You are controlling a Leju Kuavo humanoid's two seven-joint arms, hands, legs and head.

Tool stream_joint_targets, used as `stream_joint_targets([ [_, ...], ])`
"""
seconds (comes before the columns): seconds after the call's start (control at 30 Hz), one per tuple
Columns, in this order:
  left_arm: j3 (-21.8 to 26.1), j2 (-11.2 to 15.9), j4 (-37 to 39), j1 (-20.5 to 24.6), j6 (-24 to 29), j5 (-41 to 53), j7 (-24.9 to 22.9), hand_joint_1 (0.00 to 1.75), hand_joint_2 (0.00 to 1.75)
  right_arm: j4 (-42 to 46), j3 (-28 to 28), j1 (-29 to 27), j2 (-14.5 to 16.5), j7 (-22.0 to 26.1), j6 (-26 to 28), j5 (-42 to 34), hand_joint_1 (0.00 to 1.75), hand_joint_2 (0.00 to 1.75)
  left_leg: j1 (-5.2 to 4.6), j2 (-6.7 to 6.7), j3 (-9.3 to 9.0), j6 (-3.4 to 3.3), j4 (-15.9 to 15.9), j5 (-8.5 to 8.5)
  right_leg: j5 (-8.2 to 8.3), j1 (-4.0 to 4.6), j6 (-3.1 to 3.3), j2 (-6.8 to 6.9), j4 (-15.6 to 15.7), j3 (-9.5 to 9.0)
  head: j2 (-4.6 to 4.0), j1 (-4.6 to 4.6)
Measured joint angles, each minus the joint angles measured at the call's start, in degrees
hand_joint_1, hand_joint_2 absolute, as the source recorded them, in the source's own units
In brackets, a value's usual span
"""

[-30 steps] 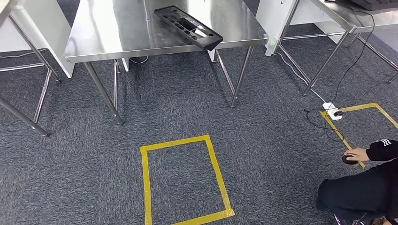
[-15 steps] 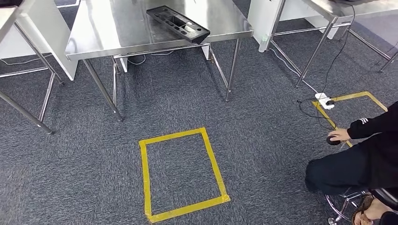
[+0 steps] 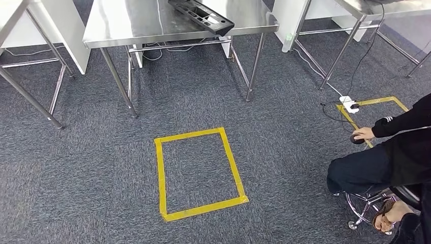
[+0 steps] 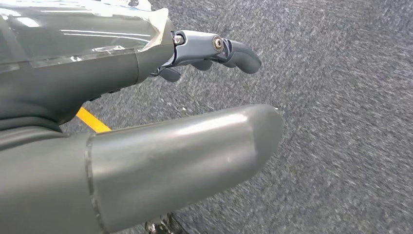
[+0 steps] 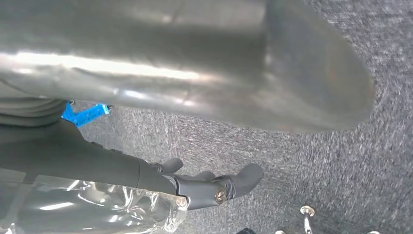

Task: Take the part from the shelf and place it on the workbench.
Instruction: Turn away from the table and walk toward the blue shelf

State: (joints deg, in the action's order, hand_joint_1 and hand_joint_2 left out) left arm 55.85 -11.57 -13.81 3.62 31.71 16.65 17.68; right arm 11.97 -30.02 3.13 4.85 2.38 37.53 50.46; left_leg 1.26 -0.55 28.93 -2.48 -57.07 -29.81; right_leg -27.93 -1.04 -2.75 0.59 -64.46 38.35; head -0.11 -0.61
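Observation:
A black moulded part (image 3: 202,15) with several slots lies on the steel workbench (image 3: 127,25) at the far side of the head view, its end reaching the bench's front edge. My left hand (image 4: 160,126) hangs over grey carpet, thumb and dark fingers (image 4: 236,52) apart, nothing in it. My right hand (image 5: 204,112) also hangs above the carpet, its fingers (image 5: 234,183) spread away from the thumb and holding nothing.
A yellow tape rectangle (image 3: 199,173) marks the carpet in front of the bench. A person (image 3: 386,162) sits on a wheeled stool at the right, one hand on a dark object on the floor. A power strip (image 3: 348,104) and cables lie by a second tape mark. More steel tables (image 3: 373,7) stand either side.
The whole picture has shifted: my camera moved, so the bench and part sit higher in the frame and the seated person shows more fully. The part itself stays on the bench.

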Motion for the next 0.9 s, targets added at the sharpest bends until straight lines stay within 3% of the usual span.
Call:
stream_joint_targets([
  [0.07,0.01,-0.04,0.0,-0.02,0.02,-0.16,0.0,0.0,0.0,-0.02,0.01,0.01,0.04,0.08,-0.11,0.04,0.0,0.0,-0.08,-0.15,1.41,-0.15,-0.06,1.12,-4.13,-0.12,0.17,-0.18,-7.47,2.33,0.0,-0.3],
  [0.1,0.01,-0.11,0.0,-0.05,0.0,-0.2,0.0,0.0,0.0,-0.02,0.0,0.0,0.02,0.08,-0.17,0.04,0.0,0.0,-0.11,-0.22,2.05,-0.04,-0.1,1.64,-5.23,-0.19,-0.12,-0.22,-9.51,2.39,0.0,-0.32],
  [0.13,0.01,-0.17,0.0,-0.11,-0.04,-0.24,0.0,0.0,0.0,-0.02,-0.01,-0.01,-0.01,0.07,-0.23,0.02,0.0,0.0,-0.1,-0.27,2.58,0.12,-0.14,2.09,-5.45,-0.27,-0.57,-0.25,-9.21,1.18,0.0,-0.32],
  [0.17,0.01,-0.22,0.0,-0.18,-0.11,-0.23,0.0,0.0,0.0,-0.02,-0.02,0.0,-0.04,0.05,-0.28,0.0,0.0,0.0,-0.06,-0.29,3.02,0.33,-0.18,2.5,-4.91,-0.42,-1.1,-0.25,-6.49,-1.3,0.0,-0.33],
  [0.23,0.01,-0.27,0.0,-0.26,-0.29,-0.07,0.01,0.0,0.0,-0.02,-0.07,0.16,-0.09,-0.02,-0.33,-0.04,0.0,0.0,-0.03,-0.29,3.42,0.92,-0.33,3.16,-3.31,-0.68,-1.8,-0.27,2.58,-7.77,0.01,-0.35],
  [0.27,0.0,-0.26,0.0,-0.28,-0.37,0.05,0.01,0.0,0.0,-0.02,-0.1,0.27,-0.1,-0.06,-0.34,-0.09,0.0,0.0,-0.1,-0.28,3.51,1.29,-0.42,3.44,-2.69,-0.56,-1.63,-0.35,6.06,-9.89,0.01,-0.33],
  [0.3,0.0,-0.24,0.01,-0.28,-0.42,0.22,0.02,0.0,0.0,-0.02,-0.17,0.33,-0.1,-0.09,-0.34,-0.18,0.0,0.0,-0.21,-0.28,3.54,1.68,-0.49,3.71,-2.41,-0.34,-1.25,-0.43,7.95,-10.87,0.01,-0.31],
  [0.37,-0.01,-0.17,0.02,-0.31,-0.51,0.57,0.02,0.0,0.0,-0.03,-0.37,0.25,-0.1,-0.09,-0.34,-0.53,0.0,0.0,-0.25,-0.26,3.66,2.33,-0.36,4.12,-2.02,-0.04,-0.19,-0.56,8.32,-10.62,0.0,-0.24],
  [0.4,-0.01,-0.12,0.02,-0.36,-0.55,0.71,0.02,0.0,0.0,-0.04,-0.5,0.19,-0.1,-0.05,-0.32,-0.69,0.0,0.0,-0.16,-0.25,3.71,2.14,-0.24,4.05,-1.86,-0.14,0.05,-0.54,8.3,-10.52,0.0,-0.22],
  [0.5,-0.01,0.01,0.03,-0.53,-0.63,0.86,0.02,0.0,0.0,-0.04,-0.85,0.11,-0.13,0.04,-0.29,-0.93,0.0,0.0,0.13,-0.17,3.9,0.62,0.09,4.47,-1.38,-0.09,0.72,-0.53,8.34,-10.31,0.0,-0.13],
  [0.53,-0.02,0.01,0.04,-0.55,-0.66,0.89,0.02,0.0,0.0,-0.04,-0.93,0.09,-0.13,0.05,-0.29,-0.96,0.0,0.0,0.24,-0.14,3.92,0.59,0.22,4.88,-1.26,0.09,0.95,-0.53,8.34,-10.25,0.0,-0.12],
  [0.7,-0.02,0.12,0.04,-0.59,-1.07,1.41,0.02,0.0,0.0,-0.06,-1.54,0.09,-0.14,0.13,-0.21,-1.38,0.0,0.0,0.63,-0.08,3.96,2.19,0.8,5.82,-0.93,0.55,1.52,-0.51,8.28,-9.85,0.0,-0.11],
  [0.9,-0.04,0.27,0.07,-0.61,-1.42,2.02,-0.03,0.0,0.0,-0.06,-2.22,0.08,-0.17,0.14,-0.05,-1.98,0.0,0.0,0.59,-0.01,4.1,2.8,0.9,5.99,-0.84,0.72,1.66,-0.51,8.23,-9.52,0.0,-0.11],
])
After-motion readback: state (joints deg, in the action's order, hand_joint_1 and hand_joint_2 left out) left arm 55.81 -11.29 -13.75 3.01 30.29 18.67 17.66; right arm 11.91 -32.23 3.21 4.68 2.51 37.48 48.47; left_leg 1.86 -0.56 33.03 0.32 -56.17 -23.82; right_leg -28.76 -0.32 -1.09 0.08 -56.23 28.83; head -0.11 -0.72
